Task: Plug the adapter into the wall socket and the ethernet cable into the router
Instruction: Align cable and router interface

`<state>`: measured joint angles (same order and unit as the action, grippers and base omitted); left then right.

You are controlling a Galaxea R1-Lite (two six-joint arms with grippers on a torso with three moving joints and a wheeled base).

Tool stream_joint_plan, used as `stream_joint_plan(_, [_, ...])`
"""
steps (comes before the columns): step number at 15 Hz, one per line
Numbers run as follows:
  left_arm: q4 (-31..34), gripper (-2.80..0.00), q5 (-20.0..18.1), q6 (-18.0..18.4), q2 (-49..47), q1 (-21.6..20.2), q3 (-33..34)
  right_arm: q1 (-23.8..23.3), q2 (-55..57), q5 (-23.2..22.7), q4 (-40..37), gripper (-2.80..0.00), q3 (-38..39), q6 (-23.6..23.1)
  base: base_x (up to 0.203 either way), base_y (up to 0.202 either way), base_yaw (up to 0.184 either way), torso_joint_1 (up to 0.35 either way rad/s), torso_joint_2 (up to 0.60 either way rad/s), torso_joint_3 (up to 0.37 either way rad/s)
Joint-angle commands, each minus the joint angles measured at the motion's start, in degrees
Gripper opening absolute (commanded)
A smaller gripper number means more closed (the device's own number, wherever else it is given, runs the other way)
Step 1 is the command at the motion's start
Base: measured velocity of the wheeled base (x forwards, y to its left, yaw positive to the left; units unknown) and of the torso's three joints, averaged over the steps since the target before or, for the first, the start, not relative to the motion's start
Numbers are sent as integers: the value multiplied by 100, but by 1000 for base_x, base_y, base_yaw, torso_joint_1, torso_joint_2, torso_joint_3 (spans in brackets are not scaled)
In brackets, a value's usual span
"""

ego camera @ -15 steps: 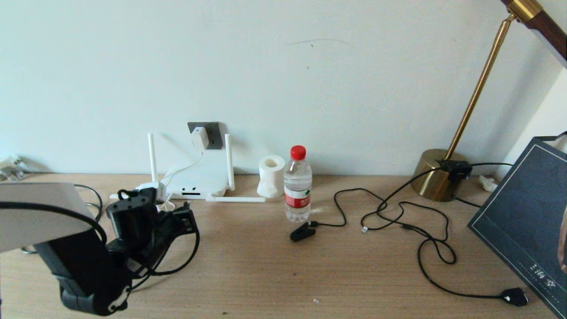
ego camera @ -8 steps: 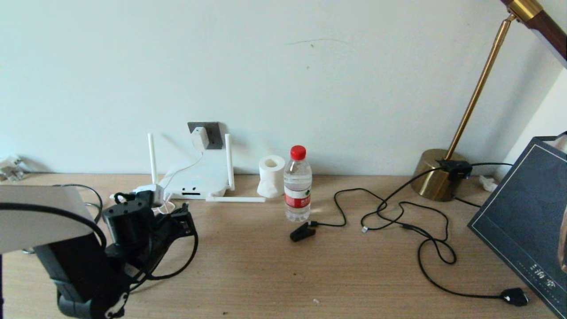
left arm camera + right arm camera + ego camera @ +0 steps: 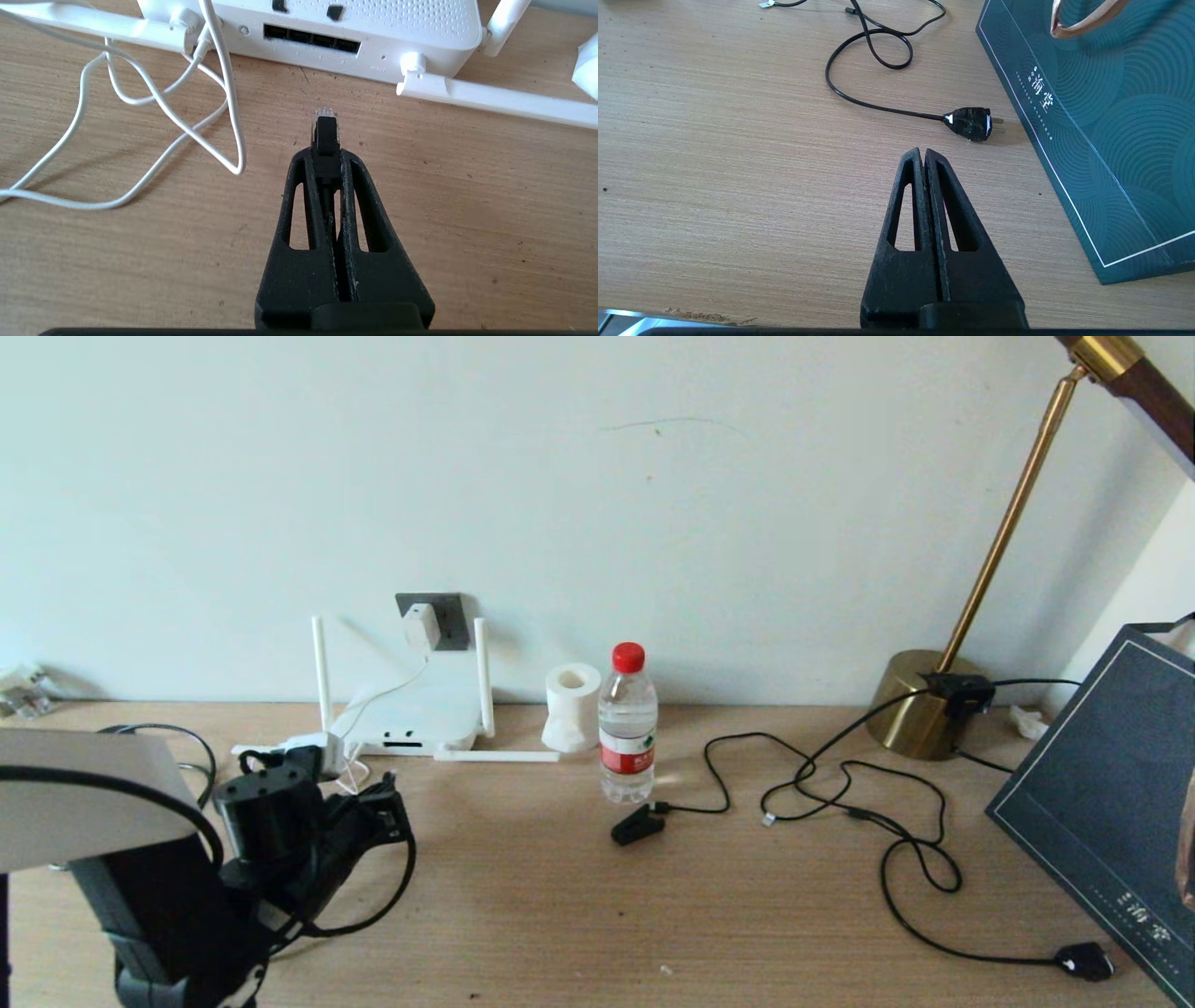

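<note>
Left wrist view: router [image 3: 387,28] flat on table [image 3: 467,210], ports facing left gripper [image 3: 325,156], clamped tight on ethernet cable [image 3: 323,128], connector just short of ports. Adapter [image 3: 421,627] seated in wall socket [image 3: 452,616]. Right gripper [image 3: 923,158] pressed closed, empty.

Wood-grain tabletop [image 3: 579,905] against wall. On it: router [image 3: 411,719], toilet roll [image 3: 571,707], water bottle [image 3: 626,728], brass lamp base [image 3: 915,709]. Also black cords [image 3: 896,840], teal box [image 3: 1111,793].

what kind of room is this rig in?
Probably a home or office desk against a wall: wood-grain tabletop, brass desk lamp, flat white router with stick antennas, grey wall socket.
</note>
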<state>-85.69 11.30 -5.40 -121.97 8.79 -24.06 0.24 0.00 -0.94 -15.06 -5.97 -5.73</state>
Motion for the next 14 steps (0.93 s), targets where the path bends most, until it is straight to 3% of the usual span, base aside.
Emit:
stream_joint_plan(1, [-45, -280, -27, -5, -3, 0, 70, 2, 9, -3, -6, -280, 0, -7, 0, 0, 0, 0, 0, 0])
stream_joint_plan(14, [-45, -280, -321, -5, -23, 41, 118, 2, 9, -3, -6, -280, 0, -7, 0, 0, 0, 0, 0, 0])
